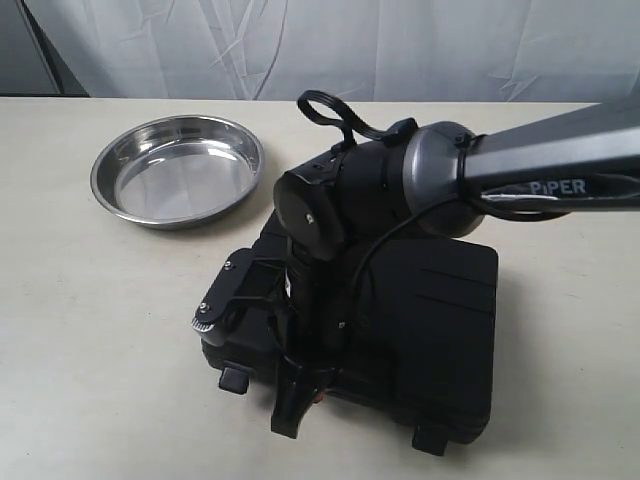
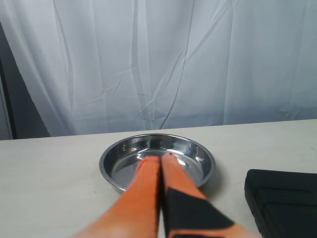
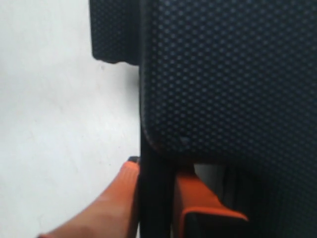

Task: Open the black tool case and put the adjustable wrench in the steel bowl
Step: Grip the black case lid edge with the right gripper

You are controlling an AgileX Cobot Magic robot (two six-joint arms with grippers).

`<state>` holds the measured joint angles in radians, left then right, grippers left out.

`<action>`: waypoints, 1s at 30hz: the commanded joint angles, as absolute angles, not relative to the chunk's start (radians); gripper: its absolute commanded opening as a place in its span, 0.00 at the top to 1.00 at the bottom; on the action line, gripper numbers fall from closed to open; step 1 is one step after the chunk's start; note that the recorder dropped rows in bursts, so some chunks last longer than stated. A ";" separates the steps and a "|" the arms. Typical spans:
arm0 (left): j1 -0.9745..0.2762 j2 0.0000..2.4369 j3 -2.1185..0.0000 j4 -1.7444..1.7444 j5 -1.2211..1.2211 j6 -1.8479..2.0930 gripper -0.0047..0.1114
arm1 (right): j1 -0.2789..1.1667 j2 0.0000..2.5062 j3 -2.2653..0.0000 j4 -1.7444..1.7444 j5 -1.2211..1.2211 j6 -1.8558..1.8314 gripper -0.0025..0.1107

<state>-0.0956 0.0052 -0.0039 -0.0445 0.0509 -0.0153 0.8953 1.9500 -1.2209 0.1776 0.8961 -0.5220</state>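
Observation:
The black tool case (image 1: 430, 310) lies closed on the table, so the adjustable wrench is hidden. My right gripper (image 1: 297, 400) reaches down over the case's front edge. In the right wrist view its orange fingers (image 3: 124, 198) sit on either side of a black bar of the case (image 3: 223, 74), with the right gripper (image 3: 157, 173) shut on that bar. The steel bowl (image 1: 175, 185) stands empty at the back left. My left gripper (image 2: 159, 157) is shut with nothing in it and points at the bowl (image 2: 190, 158), hovering short of its rim. A corner of the case (image 2: 285, 198) shows beside it.
Two black latches (image 1: 235, 378) (image 1: 430, 440) stick out from the case's front edge. The right arm (image 1: 540, 165) spans the case from the right. A white curtain (image 1: 330, 45) hangs behind the table's far edge.

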 commanded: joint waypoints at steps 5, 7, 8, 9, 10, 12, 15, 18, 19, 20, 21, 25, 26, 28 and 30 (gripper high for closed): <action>-0.102 0.000 0.000 -0.039 0.052 -0.016 0.96 | 0.893 1.930 -1.226 0.204 0.883 -0.520 0.98; -0.102 0.000 0.000 -0.039 0.052 -0.016 0.96 | 0.893 1.930 -1.226 0.212 0.883 -0.520 0.96; -0.102 0.000 0.000 -0.039 0.052 -0.016 0.96 | 0.893 1.930 -1.226 0.216 0.881 -0.520 0.93; -0.102 0.000 0.000 -0.039 0.052 -0.016 0.96 | 0.893 1.930 -1.226 0.218 0.881 -0.520 0.90; -0.102 0.000 0.000 -0.039 0.052 -0.016 0.96 | 0.893 1.930 -1.226 0.218 0.881 -0.520 0.86; -0.102 0.000 0.000 -0.039 0.052 -0.016 0.96 | 0.893 1.930 -1.226 0.218 0.881 -0.520 0.78; -0.102 0.000 0.000 -0.039 0.052 -0.016 0.96 | 0.893 1.930 -1.226 0.220 0.883 -0.520 0.72; -0.102 0.000 0.000 -0.039 0.052 -0.016 0.96 | 0.893 1.930 -1.226 0.229 0.885 -0.522 0.84; -0.102 0.000 0.000 -0.039 0.052 -0.016 0.96 | 0.893 1.930 -1.226 0.229 0.883 -0.522 0.97; -0.102 0.000 0.000 -0.039 0.052 -0.016 0.96 | 0.893 1.930 -1.226 0.229 0.883 -0.522 0.98; -0.102 0.000 0.000 -0.039 0.052 -0.016 0.96 | 0.893 1.930 -1.226 0.229 0.883 -0.522 0.98; -0.102 0.000 0.000 -0.039 0.052 -0.016 0.96 | 0.893 1.930 -1.226 0.231 0.884 -0.506 0.91; -0.102 0.000 0.000 -0.039 0.052 -0.016 0.96 | 0.893 1.930 -1.226 0.231 0.882 -0.496 0.82; -0.102 0.000 0.000 -0.039 0.052 -0.016 0.96 | 0.893 1.930 -1.226 0.224 0.880 -0.496 0.67; -0.102 0.000 0.000 -0.039 0.052 -0.016 0.96 | 0.893 1.930 -1.226 0.222 0.870 -0.496 0.63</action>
<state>-0.0956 0.0052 -0.0039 -0.0445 0.0509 -0.0153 0.8934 1.9397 -1.2209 0.2189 0.8821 -0.4973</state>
